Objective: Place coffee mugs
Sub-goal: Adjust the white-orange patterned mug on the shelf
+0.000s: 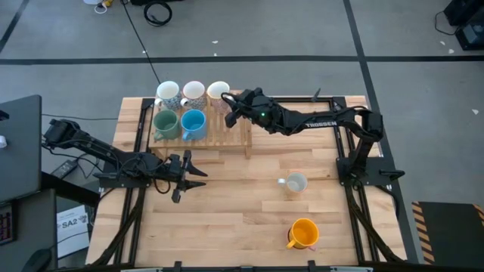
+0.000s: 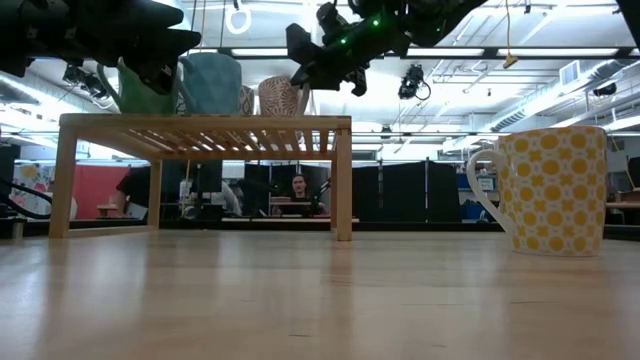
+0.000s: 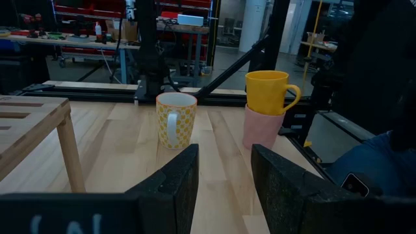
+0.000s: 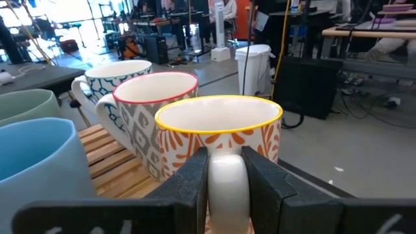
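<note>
The right gripper (image 4: 224, 175) was clamped on the handle of the orange-patterned mug (image 4: 218, 133) at the wooden rack (image 1: 227, 132)'s back corner, beside 2 others, where careless release might tip it off; the left gripper (image 1: 189, 170) waited half-open, empty, before the rack.

I am looking straight down overhead, level from tabletop height, and closely past both wrists, every view sharing my wooden rack (image 1: 203, 132).

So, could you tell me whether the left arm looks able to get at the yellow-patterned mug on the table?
Probably yes: the left gripper is open, facing the yellow-patterned mug, with only bare table between them.
</note>
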You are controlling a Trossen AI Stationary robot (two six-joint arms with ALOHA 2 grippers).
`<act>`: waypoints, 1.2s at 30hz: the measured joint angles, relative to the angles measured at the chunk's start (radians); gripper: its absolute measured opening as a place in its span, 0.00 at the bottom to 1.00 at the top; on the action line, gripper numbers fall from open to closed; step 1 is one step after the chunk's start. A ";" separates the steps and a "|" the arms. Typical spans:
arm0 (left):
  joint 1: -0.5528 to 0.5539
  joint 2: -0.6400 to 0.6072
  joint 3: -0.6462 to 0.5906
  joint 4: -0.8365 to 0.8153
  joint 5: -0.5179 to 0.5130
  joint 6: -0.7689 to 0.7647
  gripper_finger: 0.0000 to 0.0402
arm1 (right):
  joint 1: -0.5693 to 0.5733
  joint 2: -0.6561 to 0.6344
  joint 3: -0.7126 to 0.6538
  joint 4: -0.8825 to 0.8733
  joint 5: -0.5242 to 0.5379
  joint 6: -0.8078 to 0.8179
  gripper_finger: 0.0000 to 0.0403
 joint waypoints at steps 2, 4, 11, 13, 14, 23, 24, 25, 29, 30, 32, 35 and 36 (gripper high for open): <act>0.000 0.000 0.000 0.000 0.000 0.000 0.37 | 0.004 0.005 0.000 0.012 0.002 0.000 0.22; 0.000 0.000 0.000 0.000 0.000 0.000 0.37 | 0.005 0.019 -0.001 0.036 0.012 0.000 0.22; -0.001 0.000 0.000 0.003 0.000 -0.002 0.37 | 0.007 0.077 0.000 0.108 0.056 -0.016 0.22; -0.002 0.000 0.000 0.003 0.000 -0.002 0.37 | 0.008 0.083 0.000 0.123 0.075 -0.015 0.22; -0.002 0.000 0.000 0.001 0.000 -0.002 0.37 | 0.008 0.083 0.000 0.124 0.075 -0.015 0.22; -0.001 0.000 0.000 -0.004 0.000 -0.001 0.37 | 0.008 0.083 0.000 0.127 0.062 -0.015 0.24; -0.001 0.000 0.000 -0.005 0.000 -0.002 0.37 | 0.008 0.083 0.000 0.127 0.059 -0.010 0.24; -0.001 0.000 0.000 -0.006 0.000 -0.001 0.37 | 0.008 0.083 0.000 0.127 0.053 0.000 0.25; -0.001 0.000 0.000 -0.006 0.000 -0.001 0.37 | 0.005 0.083 0.000 0.129 0.040 0.062 0.25; -0.001 0.000 0.000 -0.006 0.000 -0.001 0.37 | 0.005 0.083 0.000 0.129 0.039 0.069 0.26; -0.001 0.000 0.000 -0.006 0.000 -0.001 0.37 | 0.004 0.083 0.000 0.129 0.038 0.070 0.26; -0.001 0.000 0.000 -0.006 0.000 -0.001 0.37 | 0.004 0.083 0.000 0.129 0.033 0.065 0.26; -0.001 0.000 0.000 -0.006 0.000 -0.001 0.37 | 0.004 0.083 0.000 0.129 0.026 0.064 0.26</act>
